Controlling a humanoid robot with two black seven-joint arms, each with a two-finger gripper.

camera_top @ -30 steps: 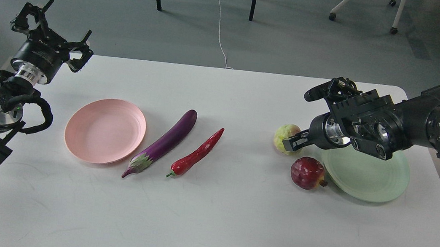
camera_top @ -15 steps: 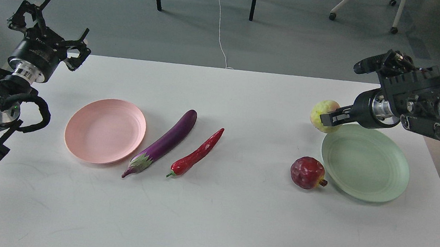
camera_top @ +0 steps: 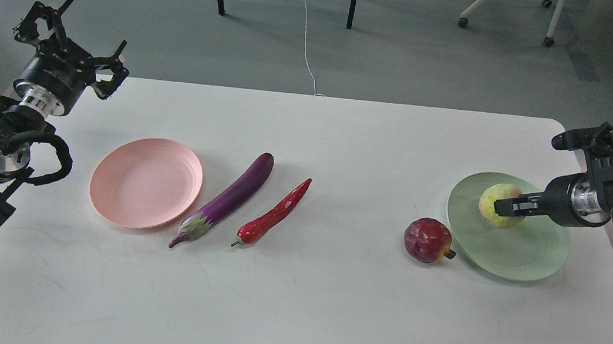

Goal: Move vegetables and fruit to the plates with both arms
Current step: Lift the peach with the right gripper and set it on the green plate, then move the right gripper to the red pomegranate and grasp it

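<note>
Right claw (camera_top: 506,206) is pinching the round yellow-green fruit (camera_top: 498,203) over the green plate (camera_top: 509,255), its fingers pressed against the fruit's side (whether the fruit is already resting on the plate or hanging just above it, I cannot tell). Left claw (camera_top: 66,37) is hovering spread wide and gripping nothing, past the far left corner of the worktop (camera_top: 288,312), well apart from everything. By my reckoning the job is sitting at its first quarter: one fruit is arriving at its plate but not yet released, while the dark red fruit (camera_top: 426,240) is lying on the worktop just beside the green plate's left rim. Both vegetables are waiting too, the purple eggplant (camera_top: 227,199) lying slantwise just right of the bare pink plate (camera_top: 146,182), and the red chili (camera_top: 274,213) lying near it, parallel. The yellow-green fruit is showing bumpy, dull skin with a faint pinkish blush, and looking firm enough to sit still once let go.
</note>
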